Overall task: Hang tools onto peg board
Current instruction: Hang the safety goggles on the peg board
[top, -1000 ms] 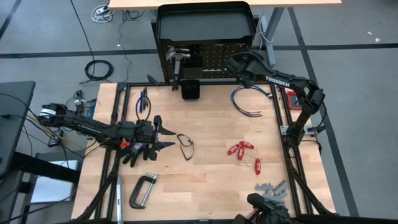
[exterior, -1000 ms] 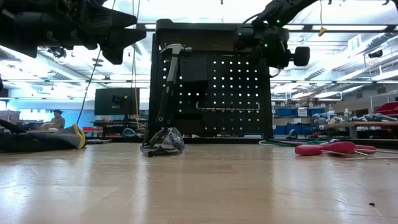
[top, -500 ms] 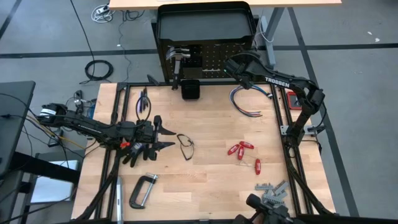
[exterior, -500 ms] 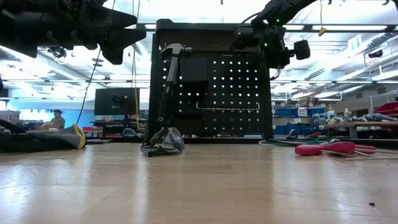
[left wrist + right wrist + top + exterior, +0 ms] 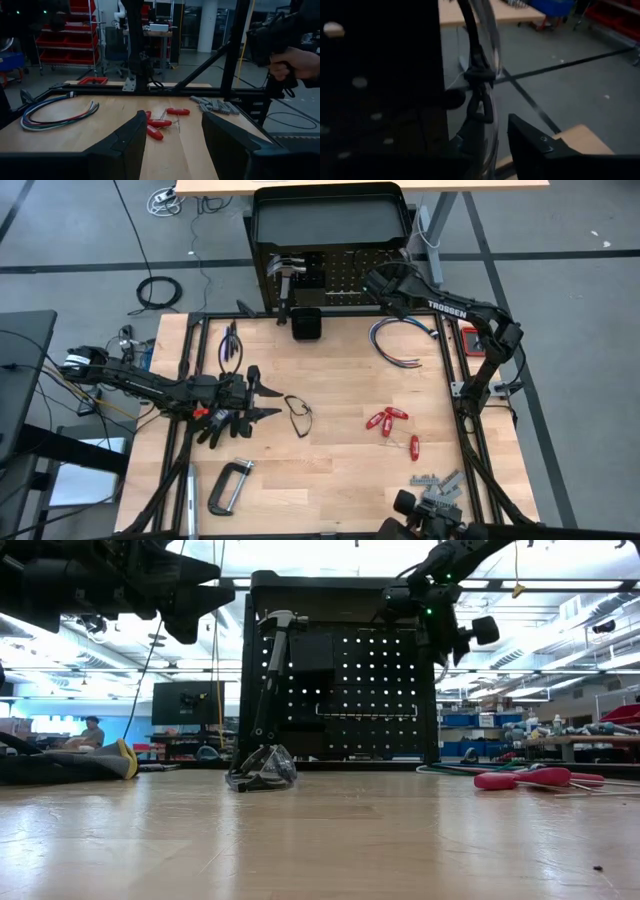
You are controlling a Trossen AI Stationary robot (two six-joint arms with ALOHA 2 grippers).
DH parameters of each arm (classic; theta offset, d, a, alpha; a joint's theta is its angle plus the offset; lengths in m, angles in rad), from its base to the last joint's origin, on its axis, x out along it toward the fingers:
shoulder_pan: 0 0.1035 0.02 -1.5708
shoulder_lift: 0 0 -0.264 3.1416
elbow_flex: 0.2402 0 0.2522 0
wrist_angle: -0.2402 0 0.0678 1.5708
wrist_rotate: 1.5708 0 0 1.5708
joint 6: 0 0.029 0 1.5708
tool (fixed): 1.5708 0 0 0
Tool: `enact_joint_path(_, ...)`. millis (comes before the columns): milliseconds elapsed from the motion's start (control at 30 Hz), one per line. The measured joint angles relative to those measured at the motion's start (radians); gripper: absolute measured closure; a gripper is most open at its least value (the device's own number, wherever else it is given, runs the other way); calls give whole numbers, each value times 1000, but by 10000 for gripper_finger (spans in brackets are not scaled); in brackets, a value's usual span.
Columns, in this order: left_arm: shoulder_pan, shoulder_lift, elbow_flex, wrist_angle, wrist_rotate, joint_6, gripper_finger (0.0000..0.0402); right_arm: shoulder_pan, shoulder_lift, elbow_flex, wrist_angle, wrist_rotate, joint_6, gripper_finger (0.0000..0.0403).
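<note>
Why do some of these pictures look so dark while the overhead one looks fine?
High view: evenly lit, the pale wooden table clear. Low view: bright ceiling lights behind turn the upright black perforated peg board into a silhouette, and the near tabletop is blurred. Left wrist view: dim, its own fingers soft. Right wrist view: very dark and blurred beside the board.

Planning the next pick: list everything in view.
peg board: one, black, far edge
hammer: one, steel-headed, on board
box: one, black, below board
cables: one bundle, blue-white, far right
pliers: one, black, far left
glasses: one, black-framed, centre; another at right gripper
drivers: four, red, right of centre
metal pieces: several, grey, near right
C-clamp: one, grey, near left
glove: one, black, under left gripper
left gripper: open, left of glasses
right gripper: at board's right side
</note>
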State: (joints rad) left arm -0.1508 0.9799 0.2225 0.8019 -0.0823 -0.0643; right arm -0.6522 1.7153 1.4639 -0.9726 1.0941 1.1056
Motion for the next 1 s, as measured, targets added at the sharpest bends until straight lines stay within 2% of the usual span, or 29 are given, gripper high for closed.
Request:
enact_joint_path(267, 0, 0, 0, 44, 0, 0, 204, 3, 0, 0, -3, -103, -35, 222)
enact_joint_path(567, 0, 0, 1, 44, 0, 5, 204, 44, -38, 0, -32, -163, -36, 134)
enact_joint_path(1000, 0, 0, 1, 42, 0, 7, 204, 114, -127, 0, -15, -317, -115, 55)
